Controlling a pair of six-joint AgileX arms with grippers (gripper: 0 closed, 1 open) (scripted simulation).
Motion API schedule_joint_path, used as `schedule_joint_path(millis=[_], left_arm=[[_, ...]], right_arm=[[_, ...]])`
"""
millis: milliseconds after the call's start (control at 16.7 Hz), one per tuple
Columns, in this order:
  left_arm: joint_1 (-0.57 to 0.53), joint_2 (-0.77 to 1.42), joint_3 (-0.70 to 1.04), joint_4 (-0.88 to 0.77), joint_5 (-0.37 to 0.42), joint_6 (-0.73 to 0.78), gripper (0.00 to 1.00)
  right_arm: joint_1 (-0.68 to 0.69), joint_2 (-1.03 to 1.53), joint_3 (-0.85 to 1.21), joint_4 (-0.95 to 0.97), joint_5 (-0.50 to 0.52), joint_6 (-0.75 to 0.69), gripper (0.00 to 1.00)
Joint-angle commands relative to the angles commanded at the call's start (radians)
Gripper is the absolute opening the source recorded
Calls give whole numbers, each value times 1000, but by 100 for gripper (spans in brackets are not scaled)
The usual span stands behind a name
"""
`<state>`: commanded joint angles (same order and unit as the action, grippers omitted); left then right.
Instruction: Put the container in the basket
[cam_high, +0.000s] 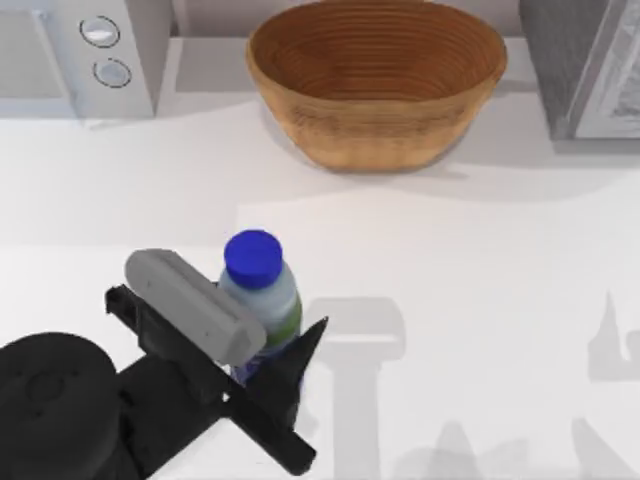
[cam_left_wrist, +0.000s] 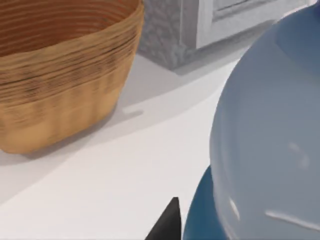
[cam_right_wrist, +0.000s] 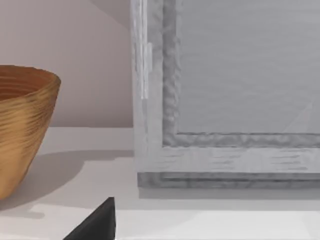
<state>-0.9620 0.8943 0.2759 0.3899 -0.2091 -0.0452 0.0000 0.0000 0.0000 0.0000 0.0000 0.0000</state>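
The container (cam_high: 262, 290), a small clear bottle with a round blue cap and a blue-and-green label, stands upright at the front left of the table. My left gripper (cam_high: 255, 340) is shut on its lower part, one dark finger on each side. In the left wrist view the container (cam_left_wrist: 265, 145) looms very close, beside one dark fingertip (cam_left_wrist: 170, 222). The basket (cam_high: 375, 80), a large brown woven bowl, sits at the back centre, well apart from the bottle, and its wall (cam_left_wrist: 60, 85) shows ahead of the left wrist. A dark part of my right gripper (cam_right_wrist: 97, 225) shows near the basket's side (cam_right_wrist: 25, 130).
A grey-white appliance with round knobs (cam_high: 100, 50) stands at the back left. A grey cabinet (cam_high: 590, 70) stands at the back right, close in front of the right wrist (cam_right_wrist: 225, 100). White tabletop (cam_high: 450, 300) lies between the bottle and the basket.
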Motion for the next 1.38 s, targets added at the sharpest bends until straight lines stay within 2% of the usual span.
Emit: schedule_joint_path(millis=[240, 900, 1140, 1380], left_arm=[[21, 251, 308, -72, -98, -20, 0], [152, 1031, 1362, -356, -385, -72, 0], [194, 1179, 1571, -417, -441, -86, 0], [205, 1211, 1617, -431, -454, -90, 0]], right_arm=[[0, 0, 0, 0, 0, 0, 100], [0, 0, 0, 0, 0, 0, 100], [0, 0, 0, 0, 0, 0, 100], [0, 0, 0, 0, 0, 0, 100]])
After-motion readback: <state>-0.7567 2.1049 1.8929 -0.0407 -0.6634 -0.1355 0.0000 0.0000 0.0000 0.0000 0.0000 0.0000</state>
